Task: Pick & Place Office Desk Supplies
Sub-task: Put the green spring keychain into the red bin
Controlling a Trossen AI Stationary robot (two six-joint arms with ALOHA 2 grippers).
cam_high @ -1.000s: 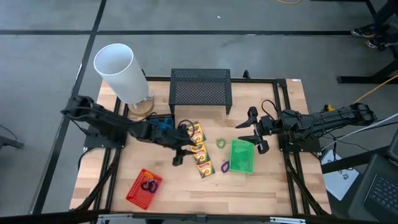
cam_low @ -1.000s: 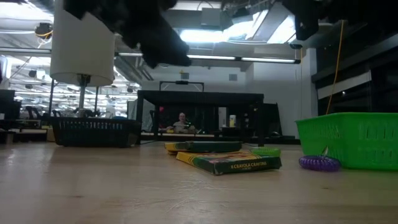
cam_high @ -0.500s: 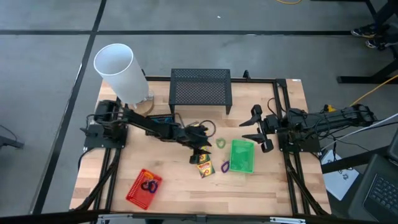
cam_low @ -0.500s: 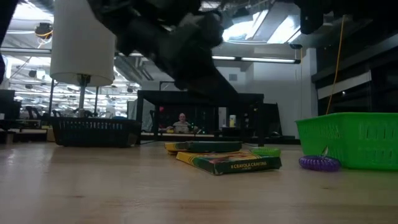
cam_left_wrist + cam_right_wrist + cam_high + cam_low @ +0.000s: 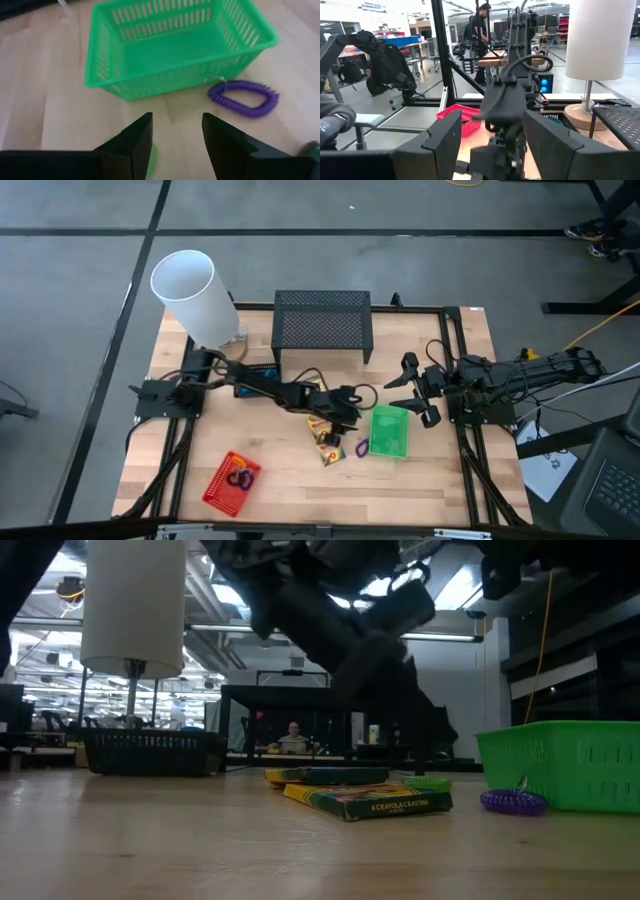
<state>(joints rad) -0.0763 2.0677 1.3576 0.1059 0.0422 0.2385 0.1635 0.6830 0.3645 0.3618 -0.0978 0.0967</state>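
Lower left of the table, the red basket (image 5: 232, 480) already holds loops. At centre, the left hand (image 5: 350, 405), fingers apart, hovers over the green coil beside the green basket (image 5: 389, 430), probably choosing. Right of it, the right hand (image 5: 412, 392) waits, fingers apart.

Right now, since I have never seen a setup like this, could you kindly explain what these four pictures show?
Two dark robot arms work at a wooden table. One picture looks down from above, one looks level across the tabletop, and one comes from each arm's wrist. The left gripper reaches over the middle, open and holding nothing, close to a green basket and a purple coil. The right gripper waits open at the right edge. Also on the table: crayon boxes, a red basket, a black mesh stand and a tall white cylinder.
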